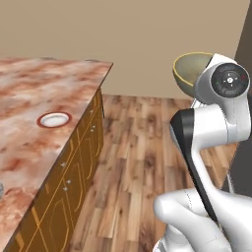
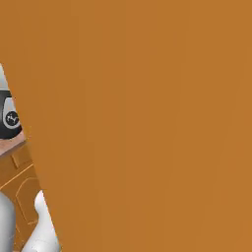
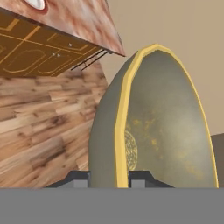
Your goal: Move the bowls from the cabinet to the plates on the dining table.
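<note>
Marbled pink stone tops the surface (image 1: 29, 93) at the left, and on it lies the red-rimmed plate (image 1: 54, 119), well apart from the arm. Wood floor (image 1: 133, 162) runs between. Right of that, the bowl (image 3: 162, 127) hangs in the air (rim tilted), its yellow edge clamped between the jaws of the gripper (image 3: 123, 180), beside the white arm (image 1: 216, 118).

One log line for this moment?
gripper: shut on bowl rim | bowl: carried above floor | red-rimmed plate: bare on dining table
</note>
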Robot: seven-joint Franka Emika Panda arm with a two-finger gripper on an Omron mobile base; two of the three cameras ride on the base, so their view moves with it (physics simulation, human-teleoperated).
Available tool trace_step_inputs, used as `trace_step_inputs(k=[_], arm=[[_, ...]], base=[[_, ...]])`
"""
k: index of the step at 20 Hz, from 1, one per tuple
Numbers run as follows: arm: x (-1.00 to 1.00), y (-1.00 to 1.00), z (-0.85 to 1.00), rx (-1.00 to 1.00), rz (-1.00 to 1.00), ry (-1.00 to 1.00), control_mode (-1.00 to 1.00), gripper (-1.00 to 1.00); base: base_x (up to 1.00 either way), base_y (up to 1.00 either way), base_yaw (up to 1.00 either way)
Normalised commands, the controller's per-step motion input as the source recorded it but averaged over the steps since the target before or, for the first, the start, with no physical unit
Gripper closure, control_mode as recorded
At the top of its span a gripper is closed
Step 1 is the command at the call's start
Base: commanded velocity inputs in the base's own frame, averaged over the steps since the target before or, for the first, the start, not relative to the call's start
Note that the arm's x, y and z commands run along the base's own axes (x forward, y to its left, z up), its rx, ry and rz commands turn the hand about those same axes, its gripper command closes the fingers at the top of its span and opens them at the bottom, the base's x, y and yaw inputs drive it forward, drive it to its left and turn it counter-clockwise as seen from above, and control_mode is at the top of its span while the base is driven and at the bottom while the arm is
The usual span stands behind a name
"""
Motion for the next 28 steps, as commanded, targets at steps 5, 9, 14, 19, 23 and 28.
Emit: trace_step_inputs(k=[5,9,14,19,23,28], arm=[[0.00,0.00,0.00,0.00,0.00,0.00,1.00,1.00],[0.00,0.00,0.00,0.00,0.00,0.00,1.00,1.00],[0.00,0.00,0.00,0.00,0.00,0.00,1.00,1.00],[0.00,0.00,0.00,0.00,0.00,0.00,1.00,1.00],[0.00,0.00,0.00,0.00,0.00,0.00,1.00,1.00],[0.00,0.00,0.00,0.00,0.00,0.00,1.00,1.00]], base=[[0.66,-0.51,0.06],[0.63,-0.49,0.07],[0.57,-0.28,0.07],[0.39,0.07,0.13],[0.02,0.04,0.31],[0.00,0.03,0.35]])
